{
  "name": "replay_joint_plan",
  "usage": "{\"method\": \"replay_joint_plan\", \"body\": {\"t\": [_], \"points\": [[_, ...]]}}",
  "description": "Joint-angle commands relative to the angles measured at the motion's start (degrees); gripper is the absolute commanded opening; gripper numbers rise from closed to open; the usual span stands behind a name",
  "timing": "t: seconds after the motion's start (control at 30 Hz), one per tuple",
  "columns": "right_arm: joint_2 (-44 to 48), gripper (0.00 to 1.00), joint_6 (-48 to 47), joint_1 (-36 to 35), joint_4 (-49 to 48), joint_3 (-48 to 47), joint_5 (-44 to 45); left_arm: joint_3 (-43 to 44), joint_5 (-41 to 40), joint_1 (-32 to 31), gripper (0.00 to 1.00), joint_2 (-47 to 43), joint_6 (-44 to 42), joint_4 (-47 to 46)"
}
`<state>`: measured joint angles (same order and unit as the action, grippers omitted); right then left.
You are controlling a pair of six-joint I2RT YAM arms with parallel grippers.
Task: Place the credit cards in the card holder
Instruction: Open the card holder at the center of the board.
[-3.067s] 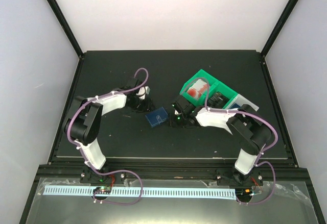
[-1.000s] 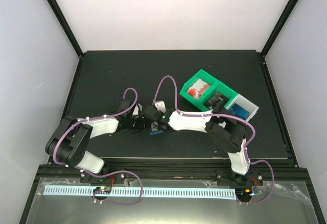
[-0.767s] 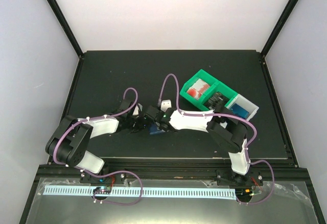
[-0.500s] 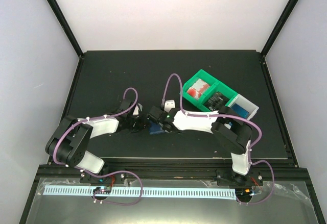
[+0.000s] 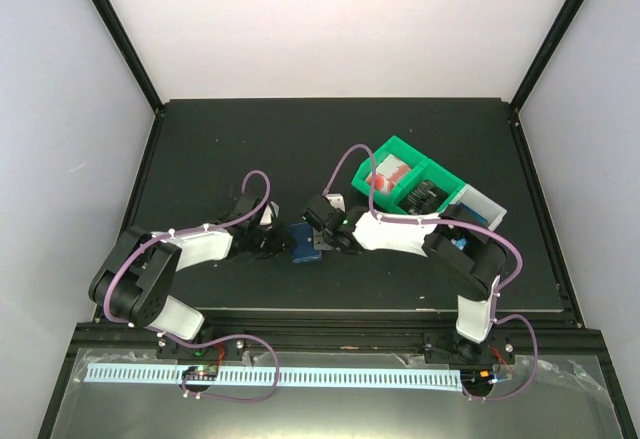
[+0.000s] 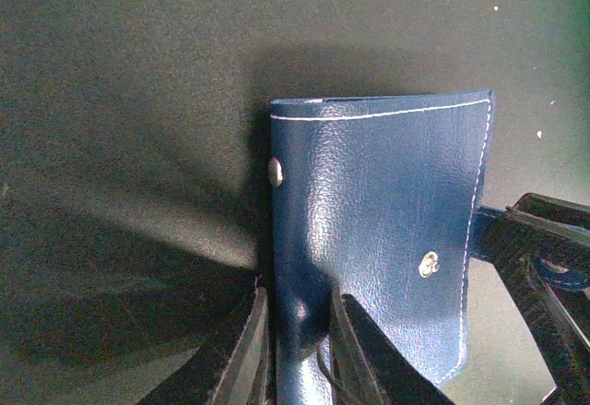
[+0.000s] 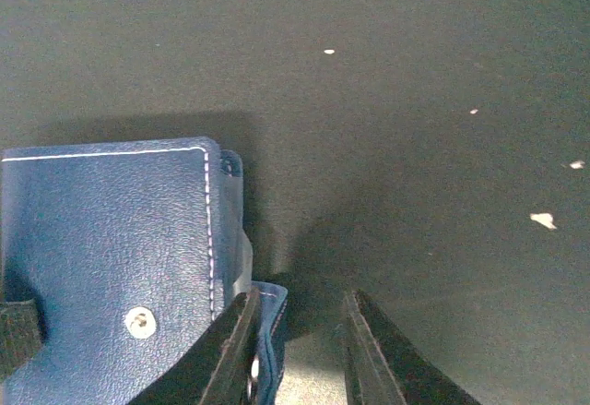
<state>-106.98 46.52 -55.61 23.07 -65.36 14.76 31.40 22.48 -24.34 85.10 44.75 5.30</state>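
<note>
The left gripper point(image 6: 298, 296) stays clamped on the card holder's point(image 6: 378, 230) edge while the right gripper point(image 7: 302, 296), jaws apart and empty, has backed off toward the green bin point(image 5: 395, 144), so the card holder, lying on the surface point(image 5: 200, 159) near that bin, probably still awaits its credit cards.

A green bin point(image 5: 396, 147) with something red point(image 5: 385, 177) inside sits behind the right claw point(image 5: 316, 240), off to its right. A white bin point(image 5: 484, 205) joins it, further right. Tiny white crumbs point(image 7: 544, 221) lie on the black table point(image 5: 230, 139) just ahead of that claw.
</note>
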Motion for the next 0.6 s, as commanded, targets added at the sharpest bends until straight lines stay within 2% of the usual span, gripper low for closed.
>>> {"method": "replay_joint_plan", "body": {"t": [0.0,0.07,0.23,0.47,0.57], "points": [[-1.41,0.25,-0.39,0.56,-3.55,0.74,-2.52,-1.69,-6.70,0.44,0.22,2.16,-1.05,8.94],[-1.90,0.19,-0.60,0.76,-4.03,0.66,-3.18,-1.65,-6.62,0.43,0.23,2.09,-1.13,8.85],[-2.83,0.17,-0.75,1.12,-4.60,0.58,-4.99,-1.89,-6.66,0.48,0.27,0.88,-0.81,8.31],[-0.26,0.01,-1.53,1.21,-2.92,0.32,-5.50,-1.35,-6.67,0.44,0.44,-2.86,-1.10,8.14],[2.73,0.01,-2.62,1.21,-1.39,-0.22,-5.63,-0.77,-6.77,0.48,0.53,-6.76,-1.99,8.82]]}}
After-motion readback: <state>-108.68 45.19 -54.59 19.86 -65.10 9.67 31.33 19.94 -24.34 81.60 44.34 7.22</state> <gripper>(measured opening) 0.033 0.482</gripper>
